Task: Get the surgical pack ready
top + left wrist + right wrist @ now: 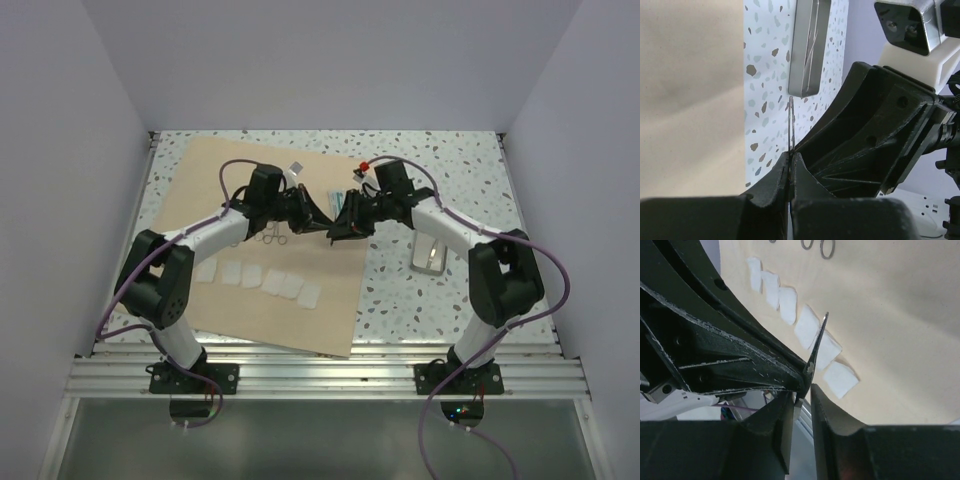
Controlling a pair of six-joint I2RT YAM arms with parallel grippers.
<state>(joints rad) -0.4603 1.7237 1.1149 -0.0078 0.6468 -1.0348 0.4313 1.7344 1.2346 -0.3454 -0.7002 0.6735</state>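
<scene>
The tan wrap sheet lies on the table's left half with a row of white gauze squares on it. The gauze also shows in the right wrist view. Steel ring-handled instruments lie on the wrap. The steel tray sits on the bare tabletop right of the wrap and shows in the left wrist view. My left gripper is shut on a thin steel instrument, held above the wrap. My right gripper meets it tip to tip, jaws apart around the instrument's end.
A teal-edged packet lies on the far part of the wrap. White walls close in the table on the left, back and right. A metal rail runs along the near edge.
</scene>
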